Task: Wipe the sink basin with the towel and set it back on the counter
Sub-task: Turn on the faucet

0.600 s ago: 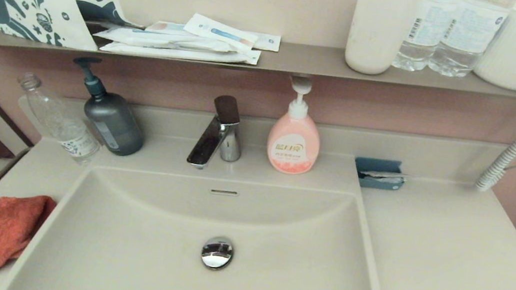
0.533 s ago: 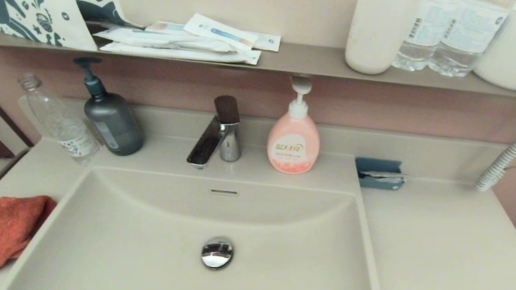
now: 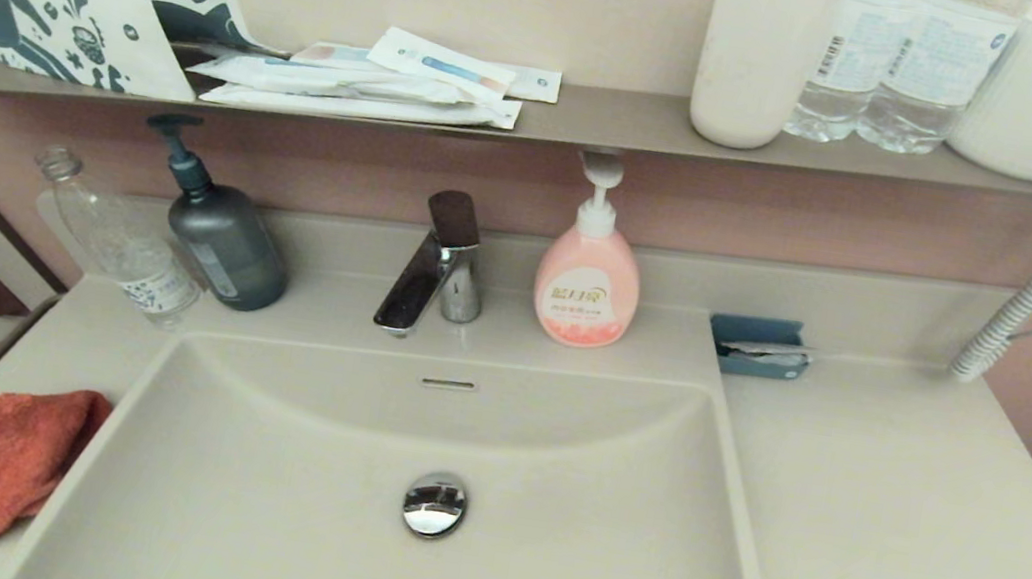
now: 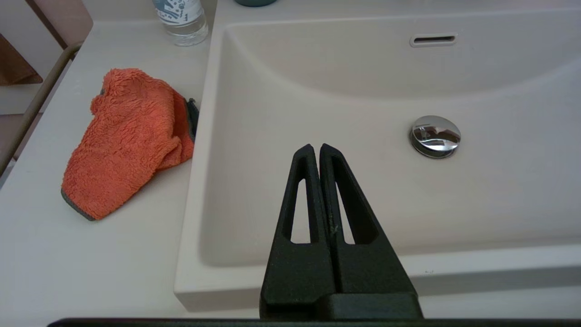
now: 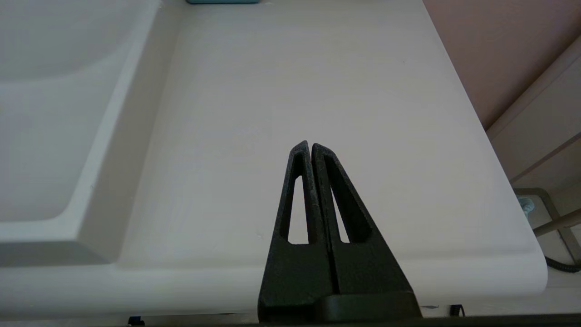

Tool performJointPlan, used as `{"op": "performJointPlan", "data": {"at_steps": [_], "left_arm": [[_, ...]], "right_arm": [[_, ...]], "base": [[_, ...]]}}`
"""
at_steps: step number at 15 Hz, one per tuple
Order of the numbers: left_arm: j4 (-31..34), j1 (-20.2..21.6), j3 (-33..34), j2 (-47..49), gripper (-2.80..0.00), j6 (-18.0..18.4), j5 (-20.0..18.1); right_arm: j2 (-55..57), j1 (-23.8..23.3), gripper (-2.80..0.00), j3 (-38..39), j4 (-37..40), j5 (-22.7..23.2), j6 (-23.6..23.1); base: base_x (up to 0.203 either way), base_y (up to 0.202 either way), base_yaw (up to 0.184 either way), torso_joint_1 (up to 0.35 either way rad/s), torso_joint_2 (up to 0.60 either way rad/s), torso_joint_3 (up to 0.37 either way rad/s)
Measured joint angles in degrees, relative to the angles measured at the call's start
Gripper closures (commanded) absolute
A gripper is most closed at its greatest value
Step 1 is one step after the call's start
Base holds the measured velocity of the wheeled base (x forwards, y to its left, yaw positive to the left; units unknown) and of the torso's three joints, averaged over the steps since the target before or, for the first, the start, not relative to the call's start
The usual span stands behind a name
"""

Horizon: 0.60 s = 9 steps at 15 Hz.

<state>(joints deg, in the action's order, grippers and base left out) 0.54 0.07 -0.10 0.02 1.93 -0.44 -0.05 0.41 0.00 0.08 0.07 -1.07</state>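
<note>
Towel [image 3: 6,468] has not shifted between the earlier head views and this one: it lies crumpled on the counter [image 3: 894,545] at about nine o'clock from the drain [image 3: 434,504], its edge just beside the basin rim. Nothing else has changed either, so my reading is that the task has not begun and the pick-up is the first step to come.

Basin [image 3: 539,555] is bare, with the faucet [image 3: 435,263] at twelve o'clock from the drain and the soap bottle [image 3: 588,274] at about one o'clock.

Left gripper [image 4: 316,150] hangs over the basin's near edge, its jaws pressed together on nothing; the towel sits at about nine o'clock from its tips in the wrist view. Right gripper [image 5: 309,147] hovers over bare counter at the basin's three o'clock side, jaws likewise clenched and empty.
</note>
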Motion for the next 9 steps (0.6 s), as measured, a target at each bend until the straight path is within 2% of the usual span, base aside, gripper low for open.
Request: {"op": "performJointPlan", "data": {"at_steps": [6,9], "left_arm": [[0.0,0.0,0.0,0.0,0.00,0.0,0.0],[0.0,0.0,0.0,0.0,0.00,0.0,0.0]], "right_arm": [[0.0,0.0,0.00,0.0,0.0,-0.1,0.0],[0.0,0.0,0.00,-2.6,1.3,-0.1,0.0]], "base": [[0.000,0.000,0.000,0.000,0.00,0.000],[0.000,0.000,0.000,0.000,0.00,0.000]]}}
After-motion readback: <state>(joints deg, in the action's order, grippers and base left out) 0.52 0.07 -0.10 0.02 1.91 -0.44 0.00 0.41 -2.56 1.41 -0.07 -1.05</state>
